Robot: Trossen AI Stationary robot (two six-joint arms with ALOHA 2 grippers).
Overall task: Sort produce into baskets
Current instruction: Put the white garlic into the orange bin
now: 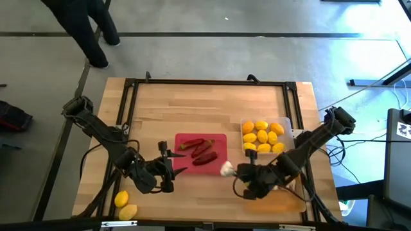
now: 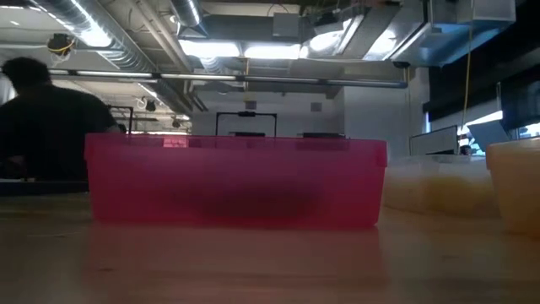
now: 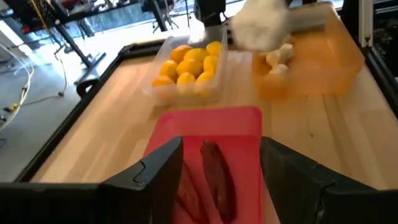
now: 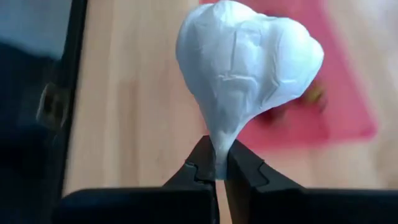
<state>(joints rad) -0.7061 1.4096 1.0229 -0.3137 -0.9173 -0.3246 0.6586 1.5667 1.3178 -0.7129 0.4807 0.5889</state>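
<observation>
Clear of the table hangs a white garlic bulb (image 4: 249, 62) (image 1: 227, 169), just off the red tray's (image 1: 218, 138) near right corner, with my right gripper (image 4: 219, 171) (image 1: 236, 171) shut on it. The red tray holds dark red chili peppers (image 1: 200, 151). At the tray's left side my left gripper (image 3: 214, 186) (image 1: 170, 160) stands open and holds nothing, its fingers pointing over the peppers (image 3: 217, 180). Lemons (image 1: 262, 136) fill the clear tray (image 1: 286, 123). The orange tray (image 3: 336, 50) holds garlic bulbs (image 3: 278, 62). One lemon and one potato lie on the table at the near left. My right gripper pinches the garlic bulb's thin stem (image 4: 221, 146) between the free ends of its two fingers (image 4: 200, 167). The fingers come from the table's right, slanting down. The bulb sticks out beyond the fingertips, lifted clear of the table.
In the low view the red tray (image 2: 236, 181) stands in the middle, with the clear tray (image 2: 426, 181) and the orange tray (image 2: 516, 181) to its right. A black frame (image 1: 205, 82) rims the table. A person (image 1: 90, 25) stands beyond the far left corner.
</observation>
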